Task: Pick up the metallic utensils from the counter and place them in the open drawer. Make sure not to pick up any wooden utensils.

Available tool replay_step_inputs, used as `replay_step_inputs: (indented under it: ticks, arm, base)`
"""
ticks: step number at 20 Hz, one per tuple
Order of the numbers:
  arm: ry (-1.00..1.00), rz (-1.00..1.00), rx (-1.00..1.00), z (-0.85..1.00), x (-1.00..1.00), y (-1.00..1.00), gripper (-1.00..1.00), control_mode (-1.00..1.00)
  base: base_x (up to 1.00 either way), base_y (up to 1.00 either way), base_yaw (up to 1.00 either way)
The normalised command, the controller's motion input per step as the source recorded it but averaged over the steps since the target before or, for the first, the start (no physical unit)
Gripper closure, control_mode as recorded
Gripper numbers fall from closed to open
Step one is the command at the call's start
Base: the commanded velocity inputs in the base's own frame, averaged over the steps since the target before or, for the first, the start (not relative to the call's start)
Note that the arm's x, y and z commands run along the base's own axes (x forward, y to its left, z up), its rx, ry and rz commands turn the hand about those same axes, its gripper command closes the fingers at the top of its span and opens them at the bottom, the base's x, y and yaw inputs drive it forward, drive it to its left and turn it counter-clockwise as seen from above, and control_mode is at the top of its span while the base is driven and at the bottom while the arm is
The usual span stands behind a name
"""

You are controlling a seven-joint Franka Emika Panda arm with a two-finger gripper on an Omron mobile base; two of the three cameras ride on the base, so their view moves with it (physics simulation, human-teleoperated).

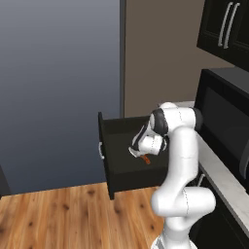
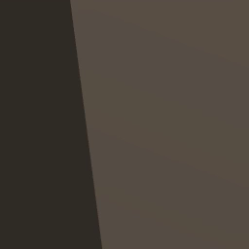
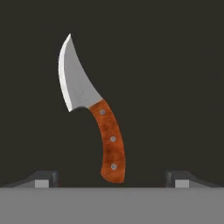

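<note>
Black is the open drawer (image 1: 127,160), one box pulled out toward the left from the dark cabinet run, with one small curved silver handle (image 1: 101,151) on its flat front. One white arm bends over it, and its gripper (image 1: 137,152) hangs inside the drawer opening. In the hand view the two dark fingertips (image 3: 43,178) stand far apart, at the left and right of the bottom edge, and nothing is between them that they touch: the jaws are spread wide.

One knife (image 3: 94,114) lies against the black drawer floor between and beyond the tips, free of both. It has one curved silver blade, and one orange-red handle with three small round rivets. In the left base view its orange handle and part of its silver blade show just under the gripper, inside the drawer.

No brand, label or writing can be read on the knife or the drawer.

On the far right one pale counter (image 1: 221,175) edge runs past the arm, and above it two black cabinet doors carry one straight bar handle each. Wooden floor (image 1: 73,219) is below the drawer.
</note>
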Motion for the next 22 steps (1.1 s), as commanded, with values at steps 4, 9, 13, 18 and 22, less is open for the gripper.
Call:
replay_step_inputs:
  ticks: [4,9,13,18,22]
  arm:
    - [0.00,0.00,0.00,0.86,-0.01,0.00,-1.00,-1.00]
    - [0.00,0.00,0.00,0.91,-0.47,0.00,-1.00,-1.00]
    - [0.00,0.00,0.00,0.98,-0.51,0.00,-1.00,-1.00]
    - [0.01,0.00,0.00,1.00,-0.35,0.00,-1.00,-1.00]
    - [0.00,0.00,0.00,1.00,-0.61,0.00,-1.00,-1.00]
  base:
    - [0.00,0.00,0.00]
    - [0.00,0.00,0.00]
    - [0.00,0.00,0.00]
    - [0.00,0.00,0.00]
    - [0.00,0.00,0.00]
